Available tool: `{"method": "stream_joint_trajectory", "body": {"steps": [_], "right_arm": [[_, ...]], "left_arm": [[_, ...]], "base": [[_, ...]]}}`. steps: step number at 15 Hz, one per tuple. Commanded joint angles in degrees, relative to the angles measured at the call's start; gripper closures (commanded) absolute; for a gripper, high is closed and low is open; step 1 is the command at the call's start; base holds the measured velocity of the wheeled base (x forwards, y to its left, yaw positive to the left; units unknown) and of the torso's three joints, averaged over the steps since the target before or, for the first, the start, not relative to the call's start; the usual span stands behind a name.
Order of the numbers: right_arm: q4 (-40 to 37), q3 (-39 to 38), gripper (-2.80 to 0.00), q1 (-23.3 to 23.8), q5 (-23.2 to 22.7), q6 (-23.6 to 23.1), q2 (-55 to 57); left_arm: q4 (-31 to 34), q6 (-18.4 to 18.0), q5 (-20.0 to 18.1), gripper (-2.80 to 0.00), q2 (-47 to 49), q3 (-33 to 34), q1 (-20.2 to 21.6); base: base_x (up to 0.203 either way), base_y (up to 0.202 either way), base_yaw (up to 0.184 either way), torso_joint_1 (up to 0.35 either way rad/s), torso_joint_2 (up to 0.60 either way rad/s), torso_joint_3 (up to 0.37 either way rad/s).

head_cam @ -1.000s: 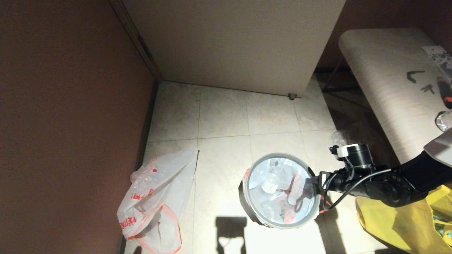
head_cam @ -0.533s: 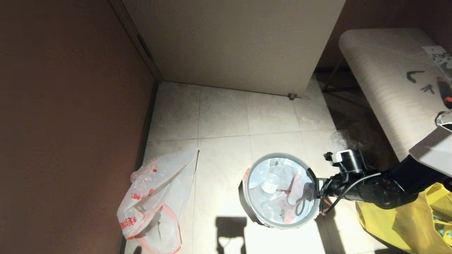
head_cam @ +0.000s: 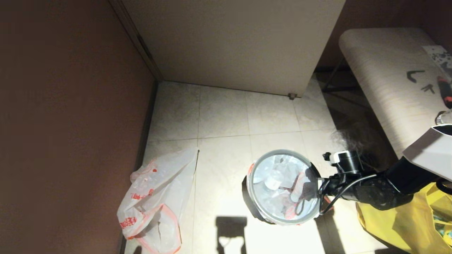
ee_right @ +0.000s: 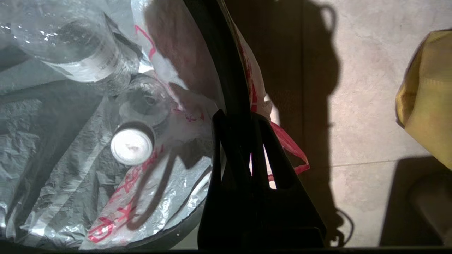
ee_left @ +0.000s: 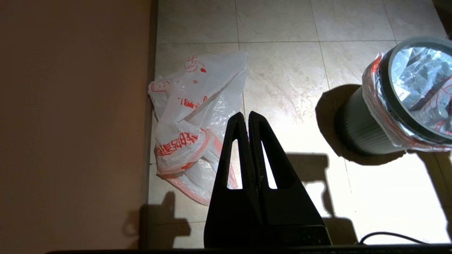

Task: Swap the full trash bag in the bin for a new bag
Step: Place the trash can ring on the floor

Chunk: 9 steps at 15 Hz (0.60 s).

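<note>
Take the bin (head_cam: 282,187) as your landmark: it stands on the tiled floor (head_cam: 226,113) and in your head view it leans, its mouth tipped toward the right gripper (head_cam: 315,187) at its right rim. Your right wrist view gives what the head view cannot: the right gripper (ee_right: 235,114) is clenched on the grey rim ring (ee_right: 226,70), one finger inside and one outside, pinching the folded-over edge of the full trash bag (ee_right: 70,148) with it. That view also shows a clear bottle (ee_right: 70,46) lying on its side and a white cap (ee_right: 132,146) facing up inside the bag. From your left wrist view you see the bin's ribbed black side (ee_left: 356,123) and the bag's red-edged hem (ee_left: 381,106) draped over the outside, both only partly seen from the head camera. The left gripper (ee_left: 249,114) hangs clenched on nothing, above the floor to the left of the bin. The new bag (head_cam: 155,201) lies limp well to the left of the bin against the brown wall (head_cam: 70,123), its long axis running from near you away toward the far cabinet (head_cam: 233,42). A yellow bag (head_cam: 406,218) sits just right of the bin, under the right arm.
</note>
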State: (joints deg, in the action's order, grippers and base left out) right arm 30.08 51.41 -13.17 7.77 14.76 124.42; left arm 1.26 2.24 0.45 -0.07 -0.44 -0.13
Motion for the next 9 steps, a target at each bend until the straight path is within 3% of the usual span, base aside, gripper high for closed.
{"method": "stream_joint_trajectory", "body": {"steps": [1, 9], "right_arm": [[0.2, -0.5, 0.0, -0.2, 0.2, 0.0, -1.3], [-0.1, -4.0, 0.0, -4.4, 1.9, -0.3, -3.3]], "left_arm": [[0.0, 0.0, 0.0, 0.0, 0.1, 0.0, 0.0], [0.0, 0.0, 0.0, 0.0, 0.1, 0.0, 0.0]], "base": [[0.0, 0.0, 0.0, 0.0, 0.0, 0.0], [0.0, 0.0, 0.0, 0.0, 0.0, 0.0]]}}
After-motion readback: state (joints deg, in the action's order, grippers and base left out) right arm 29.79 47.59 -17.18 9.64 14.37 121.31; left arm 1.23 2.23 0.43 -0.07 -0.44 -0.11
